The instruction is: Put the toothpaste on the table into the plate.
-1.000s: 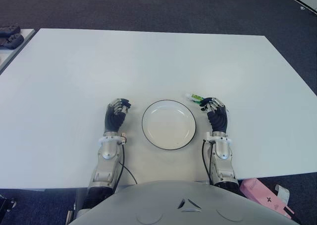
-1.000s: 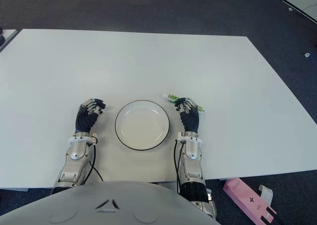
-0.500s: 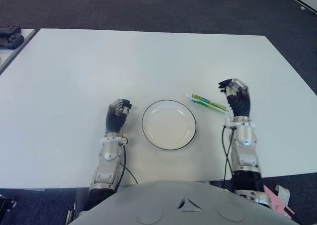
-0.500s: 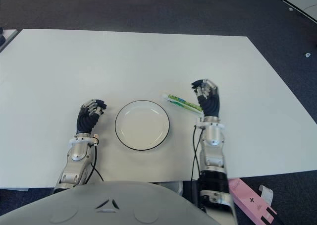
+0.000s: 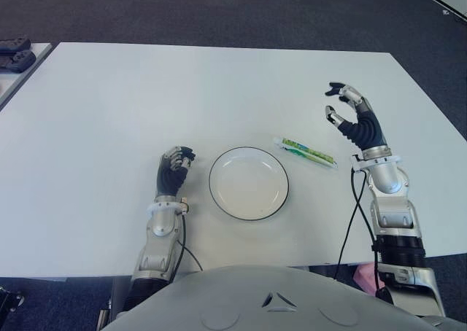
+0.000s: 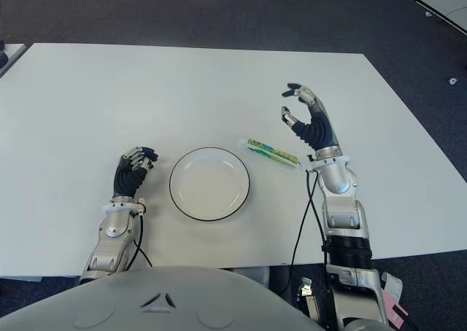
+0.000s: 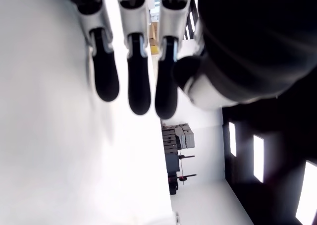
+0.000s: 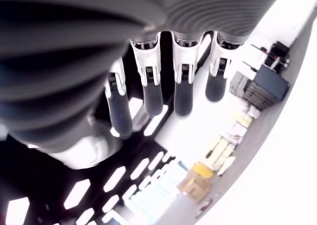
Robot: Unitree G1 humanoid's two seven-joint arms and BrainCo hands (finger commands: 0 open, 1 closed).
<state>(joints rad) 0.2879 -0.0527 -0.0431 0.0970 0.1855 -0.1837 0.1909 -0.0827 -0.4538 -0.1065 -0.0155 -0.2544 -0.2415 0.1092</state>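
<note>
1. Right hand point(image 5: 352, 116) is up at the tube's 2 o'clock, raised clear of the table point(image 5: 219, 83), fingers spread and loosely arched, holding nothing.
2. The toothpaste point(image 5: 305, 152) lies flat on the table just off the plate's point(image 5: 249, 183) 2 o'clock rim, apart from it, none of it inside.
3. Risk one, as I read it: the tube lies low and slim, so fingers closing from above could skid off and shove it away rather than lift it.
4. Risk two: a sweep toward 8 o'clock could knock the plate, or leave the tube propped on the rim.
5. Left hand point(image 5: 174, 169) shows at the plate's 9 o'clock, fingers curled in, empty.
6. The count: one toothpaste tube, one plate, one table, two hands.
</note>
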